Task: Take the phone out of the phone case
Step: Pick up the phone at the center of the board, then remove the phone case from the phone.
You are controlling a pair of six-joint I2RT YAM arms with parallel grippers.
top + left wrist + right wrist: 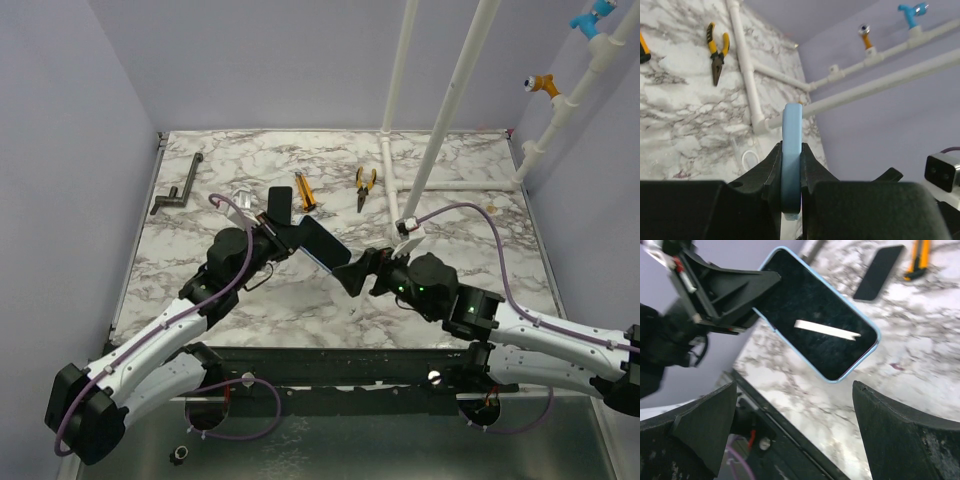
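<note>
Left gripper (298, 235) clamps the cased phone aloft; right gripper (794, 385) gapes beside it.
Both arms reach in from the near edge toward mid-table. The left fingers (769, 172) pinch one end of the phone (820, 335) in its light-blue phone case (791, 145), above the marble table (160, 260). The right fingers (705, 425) are spread wide near the free end. Beyond lie a utility knife (305, 193) and pliers (365, 187).

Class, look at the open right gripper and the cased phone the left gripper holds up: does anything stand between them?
Nothing visible does. In the right wrist view the phone in its blue case hangs in open air ahead of the open right gripper. Only the left gripper touches it, clamped on one end.
</note>
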